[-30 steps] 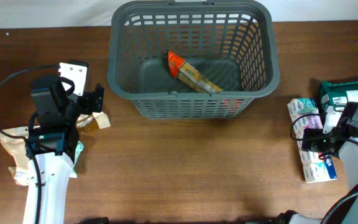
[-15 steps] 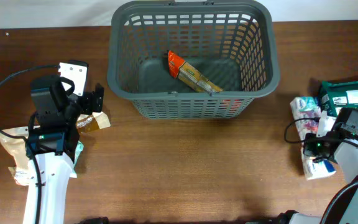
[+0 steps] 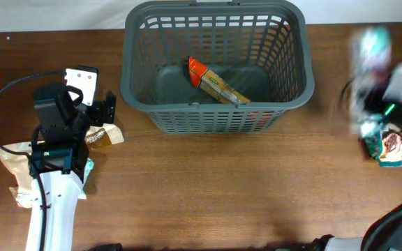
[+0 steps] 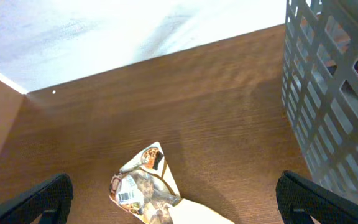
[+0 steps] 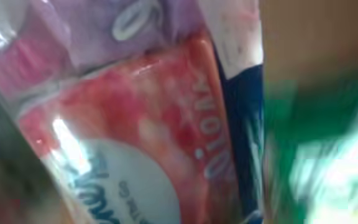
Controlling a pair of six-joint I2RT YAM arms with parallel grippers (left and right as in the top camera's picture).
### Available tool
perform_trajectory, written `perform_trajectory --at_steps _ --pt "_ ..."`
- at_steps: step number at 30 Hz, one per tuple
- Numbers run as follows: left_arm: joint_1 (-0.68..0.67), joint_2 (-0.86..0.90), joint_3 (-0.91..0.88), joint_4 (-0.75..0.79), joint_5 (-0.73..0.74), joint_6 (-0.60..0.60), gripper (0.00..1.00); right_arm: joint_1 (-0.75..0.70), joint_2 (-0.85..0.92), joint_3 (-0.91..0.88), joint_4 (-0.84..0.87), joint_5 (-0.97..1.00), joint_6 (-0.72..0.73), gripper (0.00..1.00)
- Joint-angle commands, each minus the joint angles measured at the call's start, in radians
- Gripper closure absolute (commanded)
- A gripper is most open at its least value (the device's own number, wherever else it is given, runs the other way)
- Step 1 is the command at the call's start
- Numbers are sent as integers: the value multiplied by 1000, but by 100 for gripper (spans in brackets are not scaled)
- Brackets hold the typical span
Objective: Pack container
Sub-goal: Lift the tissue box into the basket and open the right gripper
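Observation:
The container (image 3: 215, 120), a dark grey slotted basket, stands at the back middle, and its wall (image 4: 328, 93) shows in the left wrist view. An orange and yellow packet (image 3: 215, 82) lies inside it. My left gripper (image 3: 107, 111) hangs open left of the basket, over a small brown snack packet (image 4: 145, 186). Its fingertips (image 4: 48, 199) stand wide apart high above the packet without touching it. My right gripper (image 3: 382, 77) is a blur at the far right, raised and shut on a tissue packet (image 3: 370, 45). That packet's red, purple and blue wrapper (image 5: 142, 137) fills the right wrist view and hides the fingers.
Beige bags (image 3: 12, 164) lie under the left arm at the table's left edge. A green packet (image 3: 389, 143) lies at the far right beneath the right arm. The table's back edge meets a white wall (image 4: 104, 31).
The right gripper closed on the tissue packet at the right edge and swung it up and away from the table. The left arm has not moved.

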Motion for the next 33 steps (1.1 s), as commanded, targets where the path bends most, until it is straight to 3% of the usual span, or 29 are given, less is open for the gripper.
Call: perform_trajectory --at_steps 1,6,17,23,30,31,32,33 --pt "3 2 -4 6 -7 12 1 9 -35 289 42 -161 124 97" --pt "3 2 -4 6 -7 12 1 110 -34 512 147 -152 176 96" --pt "3 2 -4 5 -3 12 1 564 125 523 169 -132 167 96" --pt "3 2 -4 -7 4 11 1 708 269 523 34 -101 76 97" --pt "3 2 -4 -13 4 12 1 765 339 522 -162 -35 -20 96" --pt "3 2 -4 -13 4 12 1 766 339 522 -183 -7 -20 83" --pt "3 2 -4 -13 4 12 1 766 338 522 -201 14 -20 46" --pt "3 2 -4 -12 4 12 1 766 338 522 -218 28 -20 19"
